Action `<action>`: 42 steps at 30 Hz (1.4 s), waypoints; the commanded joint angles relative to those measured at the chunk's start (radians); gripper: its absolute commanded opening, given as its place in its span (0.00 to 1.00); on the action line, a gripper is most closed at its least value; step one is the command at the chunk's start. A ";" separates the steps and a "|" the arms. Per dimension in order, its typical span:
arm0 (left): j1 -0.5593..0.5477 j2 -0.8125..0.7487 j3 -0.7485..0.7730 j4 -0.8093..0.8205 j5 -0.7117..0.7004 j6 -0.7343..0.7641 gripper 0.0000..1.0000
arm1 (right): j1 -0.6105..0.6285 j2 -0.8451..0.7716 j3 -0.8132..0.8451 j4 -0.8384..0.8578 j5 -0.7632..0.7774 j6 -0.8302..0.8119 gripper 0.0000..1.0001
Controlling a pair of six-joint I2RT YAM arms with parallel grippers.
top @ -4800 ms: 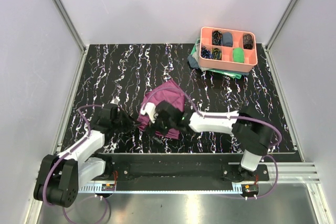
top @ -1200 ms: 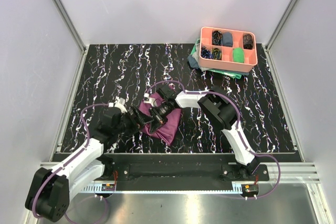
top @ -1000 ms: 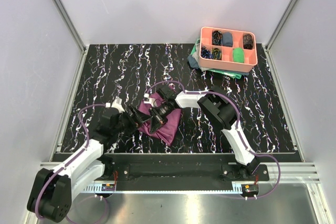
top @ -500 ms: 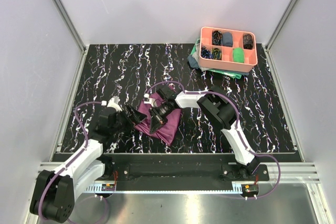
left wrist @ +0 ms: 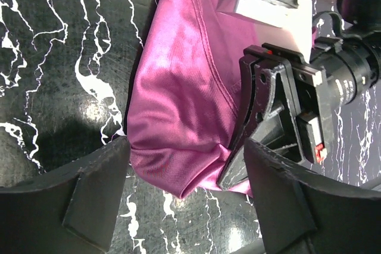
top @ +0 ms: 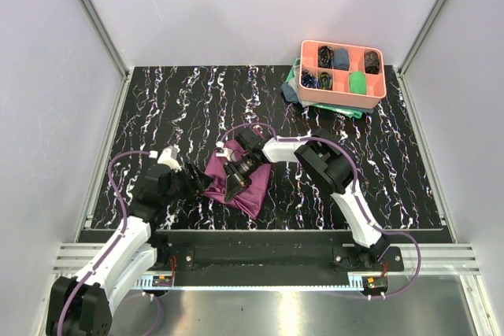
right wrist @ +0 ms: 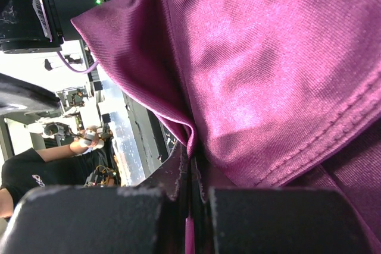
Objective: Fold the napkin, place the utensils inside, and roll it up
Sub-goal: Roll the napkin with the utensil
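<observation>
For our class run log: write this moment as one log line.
plum-purple soft cloth napkin: bunched | right gripper: shut on napkin fold | left gripper: open around napkin corner | utensils: not in view

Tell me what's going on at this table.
Two robot arms are working the plum-purple napkin, which lies bunched on the black marbled table. The right tool is shut on a fold of it. The left tool stands open around a corner of it, not gripping. No utensils are in sight.
</observation>
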 commanded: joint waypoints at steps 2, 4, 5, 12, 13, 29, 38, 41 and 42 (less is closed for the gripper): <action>0.005 -0.068 -0.046 -0.021 -0.023 0.005 0.72 | -0.006 0.026 0.029 -0.003 0.003 0.003 0.00; 0.005 -0.075 -0.047 -0.030 -0.016 0.003 0.70 | -0.005 0.026 0.029 -0.003 0.003 0.004 0.00; 0.005 -0.077 -0.044 -0.044 -0.010 0.003 0.69 | -0.006 0.026 0.029 -0.003 0.003 0.003 0.00; 0.005 -0.095 -0.052 -0.079 -0.028 -0.011 0.69 | -0.006 0.026 0.029 -0.001 0.002 0.004 0.00; 0.005 -0.094 -0.052 -0.080 -0.038 -0.017 0.69 | -0.006 0.023 0.029 -0.001 0.000 0.001 0.00; 0.005 0.156 0.043 0.019 -0.071 0.034 0.68 | -0.006 0.042 0.033 -0.003 -0.015 0.006 0.00; 0.005 0.230 0.078 0.038 -0.062 0.064 0.65 | -0.006 0.052 0.044 -0.003 -0.033 0.006 0.00; 0.005 0.256 0.089 0.042 -0.054 0.075 0.64 | -0.006 0.057 0.047 -0.003 -0.040 0.004 0.00; 0.005 0.264 0.094 0.042 -0.052 0.078 0.64 | -0.006 0.060 0.049 -0.003 -0.044 0.004 0.00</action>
